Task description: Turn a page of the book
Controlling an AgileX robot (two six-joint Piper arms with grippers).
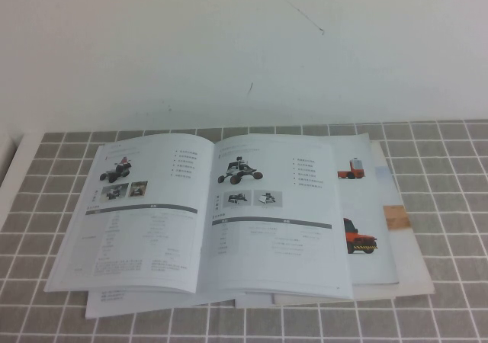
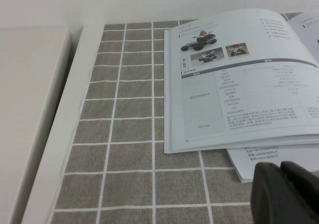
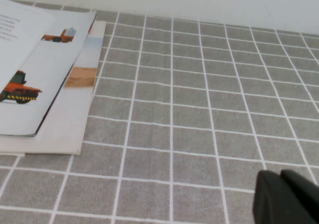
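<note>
- The book (image 1: 206,213) lies open and flat near the middle of the desk (image 1: 442,152), on top of a small stack of other printed matter.
- Its left-hand leaf shows a dark wheeled rover above two thumbnail photos, then a grey bar and a fine-print table; the left wrist view catches the same leaf (image 2: 239,79).
- The right-hand page (image 1: 274,213) carries a dark wheeled robot, two small photos and another grey bar, and it rests flat, unlifted.
- Peeking out from under the book's right edge is a booklet with red trucks (image 1: 364,206), and beneath that a plain white sheet (image 1: 412,259) with a small tan patch.
- More white paper (image 1: 130,301) sticks out below the book's near-left corner.
- A grey cloth with a white grid covers the desk, and a white wall (image 1: 244,46) rises behind.
- The left hand (image 2: 286,191) hovers over the cloth just off the book's near-left corner, touching nothing; it is clenched shut.
- The right hand (image 3: 286,196) hangs over bare cloth well clear of the stack's right side; it is shut and empty too.
</note>
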